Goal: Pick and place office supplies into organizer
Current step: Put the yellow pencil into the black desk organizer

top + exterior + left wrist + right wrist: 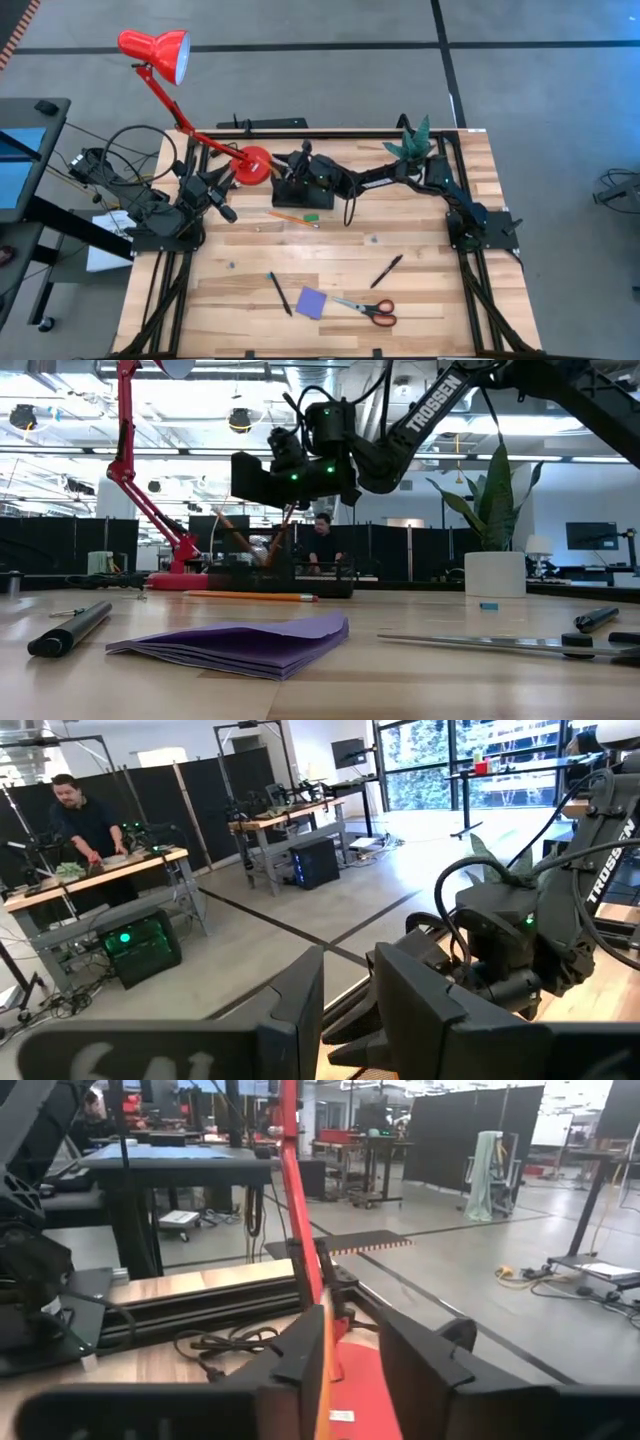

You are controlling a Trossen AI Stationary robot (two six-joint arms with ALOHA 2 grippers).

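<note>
While the right gripper [300,168] hangs over the organizer [300,193], an orange pencil [326,1365] stands betw. its slightly parted jaws, not clamped.
We rate pencils light, stiff, slick: grip mid-shaft, across the barrel. Left gripper [218,192] waits at the table's left side, jaws narrowly apart, empty.

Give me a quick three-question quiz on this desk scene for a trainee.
1. True or false: the purple notepad already lies in the organizer.
2. Which gripper is over the organizer?
3. Fill in: the scissors lie on the table right beside the ____.
Key: 1 false, it is on the table. 2 the right gripper; the left gripper waits near the table's left side. 3 notepad.
</note>
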